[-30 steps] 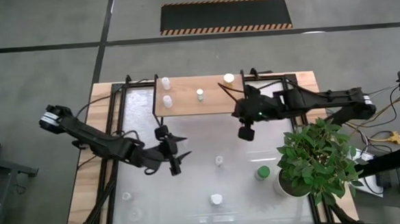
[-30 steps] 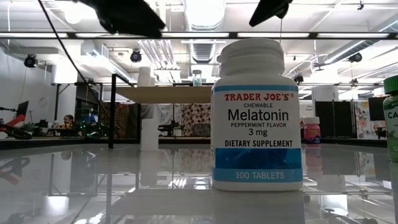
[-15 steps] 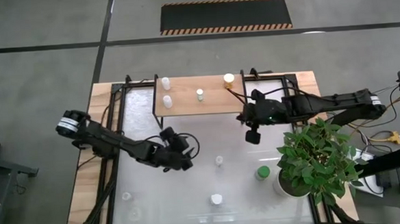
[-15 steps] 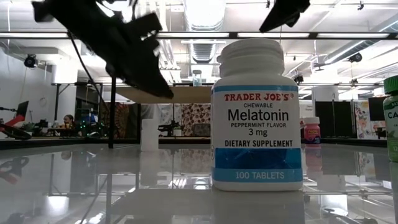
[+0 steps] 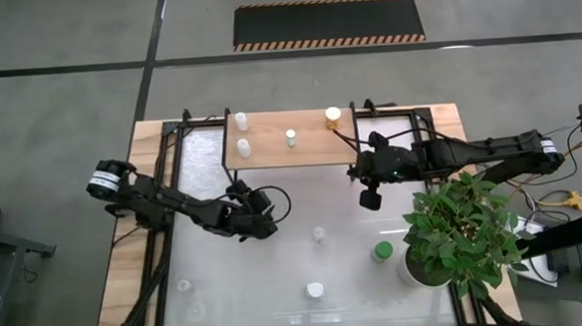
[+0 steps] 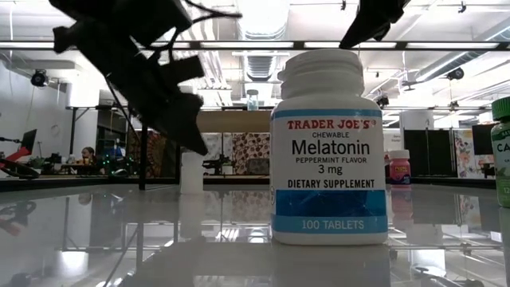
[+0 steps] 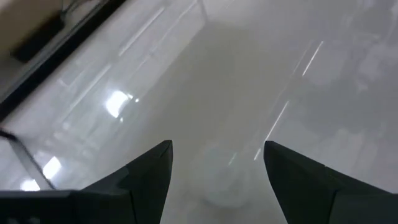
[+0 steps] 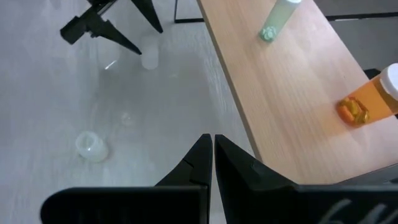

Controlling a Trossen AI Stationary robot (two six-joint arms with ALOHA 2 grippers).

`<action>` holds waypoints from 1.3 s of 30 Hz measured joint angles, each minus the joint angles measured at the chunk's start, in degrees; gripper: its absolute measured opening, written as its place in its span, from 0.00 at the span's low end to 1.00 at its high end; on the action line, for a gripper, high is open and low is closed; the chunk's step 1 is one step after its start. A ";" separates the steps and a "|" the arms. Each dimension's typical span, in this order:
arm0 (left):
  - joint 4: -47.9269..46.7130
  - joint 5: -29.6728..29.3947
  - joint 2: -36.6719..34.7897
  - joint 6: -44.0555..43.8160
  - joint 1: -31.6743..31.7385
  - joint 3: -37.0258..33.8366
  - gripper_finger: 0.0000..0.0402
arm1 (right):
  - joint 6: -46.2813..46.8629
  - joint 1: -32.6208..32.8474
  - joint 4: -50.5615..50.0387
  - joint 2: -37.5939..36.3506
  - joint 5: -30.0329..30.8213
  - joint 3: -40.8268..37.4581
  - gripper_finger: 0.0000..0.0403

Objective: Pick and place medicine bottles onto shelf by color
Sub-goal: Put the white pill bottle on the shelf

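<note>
My left gripper [image 5: 277, 214] is open and low over the white table's middle left, slanting down. A small pale bottle [image 8: 149, 60] stands on the table just ahead of its fingertips and shows faintly between them [image 7: 219, 183]; nothing touches it. My right gripper [image 5: 371, 199] hangs shut and empty [image 8: 213, 147] beside the shelf's near right corner. On the wooden shelf [image 5: 300, 152] stand two white bottles [image 5: 241, 133], a pale green one [image 5: 291, 137] and an orange one [image 5: 332, 114].
On the table stand a clear bottle [image 5: 319, 234], a green bottle [image 5: 381, 250], a white melatonin bottle [image 5: 315, 291] close to the low camera, and two clear ones [image 5: 188, 296] near left. A potted plant [image 5: 459, 229] fills the right side.
My left gripper has come down from high above the table toward the pale bottle, rolling its wrist, its fingers still apart. My right gripper has drifted a little toward the right edge and stays shut.
</note>
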 joint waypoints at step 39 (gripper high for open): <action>4.95 10.66 0.02 6.78 -1.98 12.85 0.29 | -0.17 0.00 -0.11 0.02 0.00 0.05 0.03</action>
